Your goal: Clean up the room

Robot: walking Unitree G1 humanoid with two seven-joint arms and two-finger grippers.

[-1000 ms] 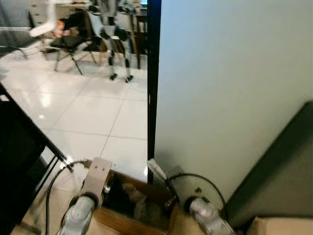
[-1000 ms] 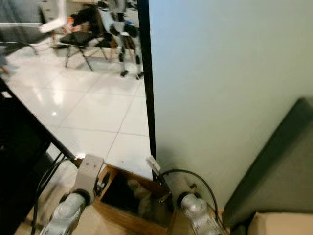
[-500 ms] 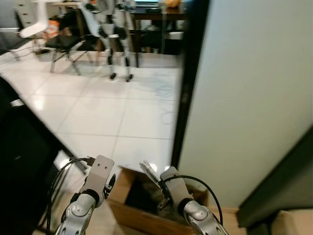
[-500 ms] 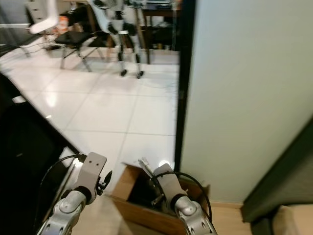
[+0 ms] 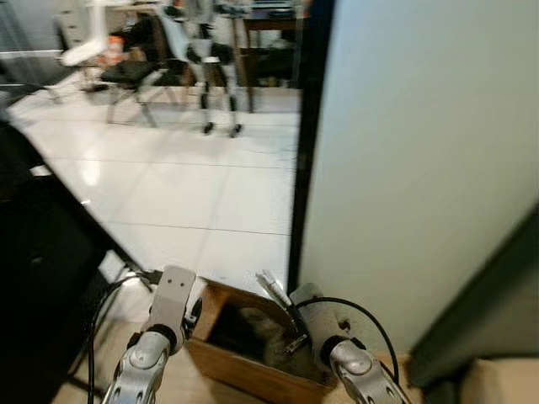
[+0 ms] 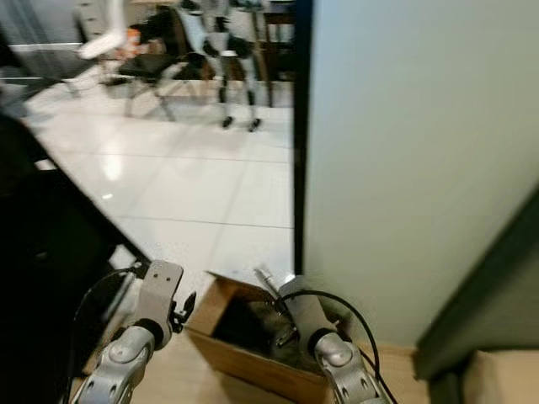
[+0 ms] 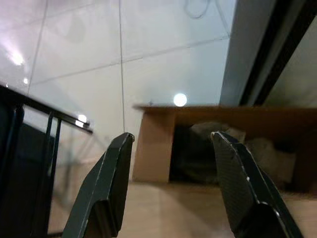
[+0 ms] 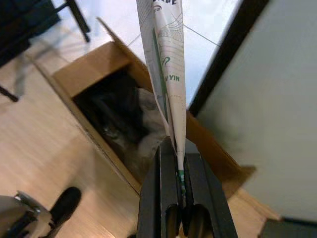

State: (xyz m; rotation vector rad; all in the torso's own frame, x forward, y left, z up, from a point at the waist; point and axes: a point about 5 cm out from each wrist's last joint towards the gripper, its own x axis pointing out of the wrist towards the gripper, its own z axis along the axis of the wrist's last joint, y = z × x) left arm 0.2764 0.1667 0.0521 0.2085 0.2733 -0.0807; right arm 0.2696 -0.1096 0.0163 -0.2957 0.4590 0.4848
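Note:
An open cardboard box sits on the wooden floor at the foot of the black door frame, with crumpled grey waste inside it. My right gripper is shut on a folded white paper wrapper with green print. It holds the wrapper upright over the box's right half, and the wrapper's tip sticks up above the box. My left gripper is open and holds nothing. It hovers just outside the box's left wall, high above the floor.
A black piece of furniture stands close on my left. A pale wall panel and the black door frame rise right behind the box. White tiles stretch beyond to a chair and another robot's legs.
The whole view has swayed sideways with the camera. Both grippers keep their places by the box, and the right one still grips the wrapper.

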